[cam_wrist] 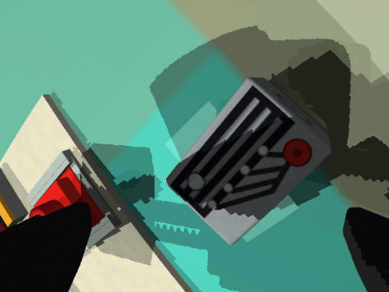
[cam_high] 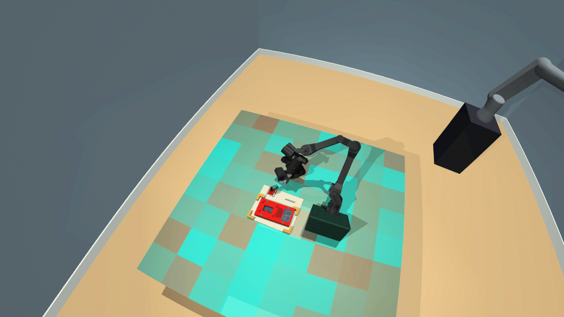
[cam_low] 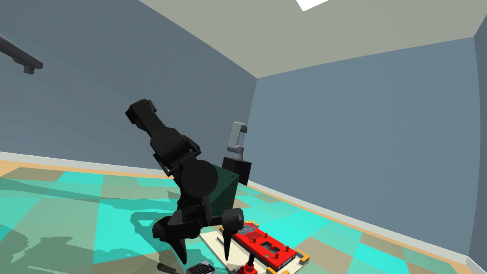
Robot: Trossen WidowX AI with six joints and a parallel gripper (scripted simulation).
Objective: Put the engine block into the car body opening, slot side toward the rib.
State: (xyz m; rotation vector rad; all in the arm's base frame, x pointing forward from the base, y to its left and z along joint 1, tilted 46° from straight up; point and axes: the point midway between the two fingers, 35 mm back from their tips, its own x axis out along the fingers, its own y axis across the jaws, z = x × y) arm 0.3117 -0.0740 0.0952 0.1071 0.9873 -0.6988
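- Biggest first: the patchwork counter (cam_high: 264,252) (cam_low: 306,221) (cam_wrist: 96,50), cyan, sage and brown squares spreading beneath it all!
- Up next, the black arm (cam_high: 347,165) (cam_low: 170,143), mounted on a dark green block (cam_high: 327,228) (cam_low: 224,190) and arching out over the counter.
- Here's the cream board (cam_high: 279,195) (cam_low: 216,248) (cam_wrist: 37,133), flat on the counter near that green block.
- And the gripper (cam_high: 287,182) (cam_low: 206,261) (cam_wrist: 220,219)! Fingers spread wide, nothing grasped, pointing down over the engine block.
- On the board lies the red car body (cam_high: 278,214) (cam_low: 251,233), with orange corner brackets (cam_high: 251,215) (cam_low: 302,255) (cam_wrist: 6,210) around it and its opening unfilled.
- There's the engine block (cam_high: 283,181) (cam_low: 200,268) (cam_wrist: 246,163), grey, striped on top, a red disc at one side! It sits on the counter just beside the board, apart from it, diagonal in the wrist view between the two fingers.
- Smaller still, a red fitting (cam_high: 271,192) (cam_low: 247,269) (cam_wrist: 68,188) on the board, its black post upright, grey edging alongside.
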